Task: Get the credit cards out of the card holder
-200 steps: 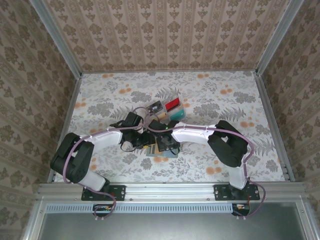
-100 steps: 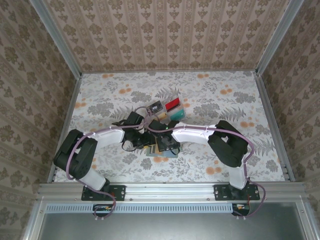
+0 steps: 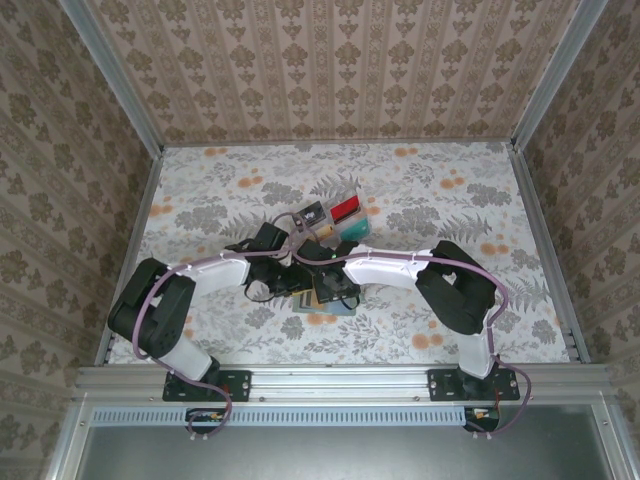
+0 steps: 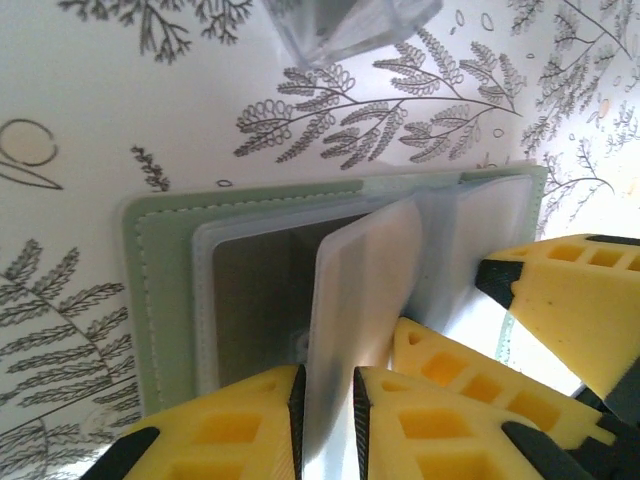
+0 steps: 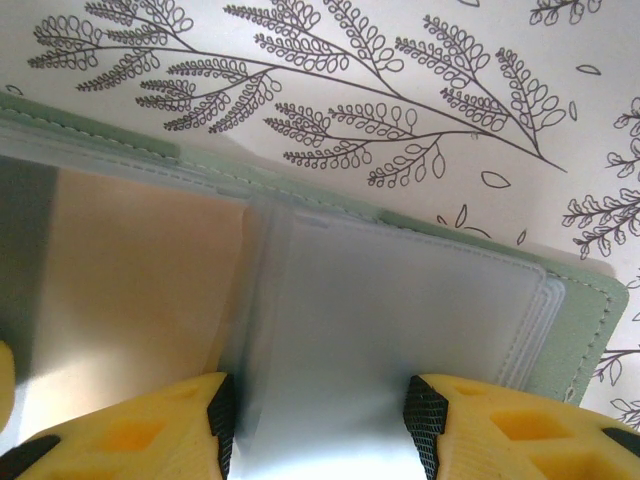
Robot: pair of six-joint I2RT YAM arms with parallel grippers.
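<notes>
Presently the left pincer is closing around a clear sleeve. Its two yellow fingers are set narrow, standing on either side of the upright frosted leaf but not yet pressing it. The right pincer is standing about half open, its black-tipped fingers straddling the flat sleeves of the other panel; whether the tips are pressing down is not showing clearly.

Both pincers are meeting over the card holder, which is lying open and flat toward the near side of the desk, between the two arms. The holder is showing a soft, pale grey-green cover with a stitched seam running round its rounded edges. A stack of translucent plastic pockets is sitting inside it.

A tan-beige card is sitting in one pocket at the left of the right wrist view, its colour glowing through the plastic. Behind the lifted leaf the pocket is looking dark and shadowed.

Farther back on the floral desk, a black card, a red card and a teal card are lying close together, apart from the holder. A clear plastic piece is sitting just beyond the holder's far edge.
</notes>
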